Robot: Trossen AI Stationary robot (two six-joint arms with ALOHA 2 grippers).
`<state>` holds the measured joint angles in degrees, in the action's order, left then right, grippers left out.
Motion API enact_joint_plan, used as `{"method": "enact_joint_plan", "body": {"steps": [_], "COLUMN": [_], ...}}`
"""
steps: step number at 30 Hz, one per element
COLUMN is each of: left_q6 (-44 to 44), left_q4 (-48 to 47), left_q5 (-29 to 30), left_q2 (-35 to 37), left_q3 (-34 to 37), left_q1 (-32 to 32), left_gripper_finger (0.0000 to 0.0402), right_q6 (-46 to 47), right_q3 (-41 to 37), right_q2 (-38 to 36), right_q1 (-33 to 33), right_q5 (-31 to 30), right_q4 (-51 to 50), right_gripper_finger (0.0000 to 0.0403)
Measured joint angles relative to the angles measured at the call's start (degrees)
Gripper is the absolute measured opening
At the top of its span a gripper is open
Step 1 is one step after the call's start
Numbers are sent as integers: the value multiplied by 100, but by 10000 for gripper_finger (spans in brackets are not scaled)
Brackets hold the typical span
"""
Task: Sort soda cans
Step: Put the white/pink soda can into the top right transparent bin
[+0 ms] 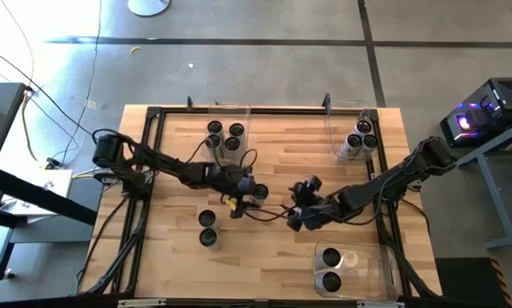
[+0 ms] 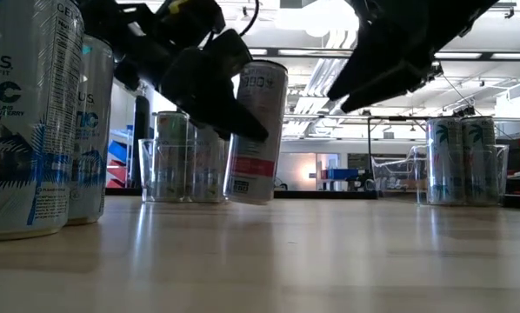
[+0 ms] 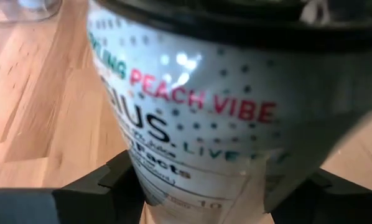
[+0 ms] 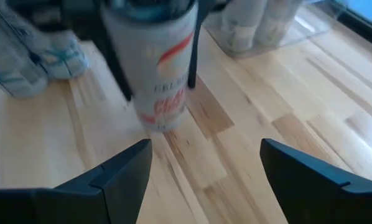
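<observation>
Left gripper (image 2: 230, 100) at desk centre, fingers clamped on slim silver-white soda can with red peach label (image 2: 256, 130); can lifted clear of pale wooden desk (image 2: 330, 252), long axis tilted off vertical, base swung toward left side of low view. Right gripper (image 1: 300, 214) just beside it, fingers spread wide, empty; can sits straight ahead of them, near, not touching. Left arm has it. Clear plastic bin with four cans (image 1: 226, 133) nearest; handover to right gripper likely next.
</observation>
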<state>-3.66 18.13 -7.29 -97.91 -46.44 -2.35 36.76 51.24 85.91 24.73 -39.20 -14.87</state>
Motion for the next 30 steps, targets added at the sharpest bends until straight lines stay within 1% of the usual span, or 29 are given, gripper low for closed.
{"method": "enact_joint_plan", "body": {"steps": [5,7,10,13,15,20,22,25,27,30], "left_q6": [-111,-147,-112,-105,-61,-61,-130,-148,-137,-109], "left_q4": [327,436,607,626,610,521,401,103,-10,-85], "left_q5": [180,211,252,247,245,243,248,356,538,837], "left_q2": [-210,-339,-487,-586,-590,-579,-562,-421,-321,-191], "left_q3": [-2,-2,-11,-12,-4,-11,-11,-7,-7,-7], "left_q1": [-255,-297,-308,-308,-308,-290,-290,-292,-298,-297], "left_gripper_finger": [270,280,287,289,290,290,291,291,291,291], "right_q6": [-305,-474,-752,-1054,-1251,-1589,-1624,-1648,-1842,-2369], "right_q3": [0,0,0,0,0,0,0,0,0,0], "right_q2": [0,0,0,2,2,4,4,14,89,249], "right_q1": [0,0,0,-2,-10,-157,-282,-538,-698,-869], "right_q5": [-293,-298,-218,0,121,176,393,1033,1449,1782], "right_q4": [605,837,1191,1441,1522,1645,1644,1650,1734,1904], "right_gripper_finger": [295,295,295,295,295,295,295,295,295,295]}}
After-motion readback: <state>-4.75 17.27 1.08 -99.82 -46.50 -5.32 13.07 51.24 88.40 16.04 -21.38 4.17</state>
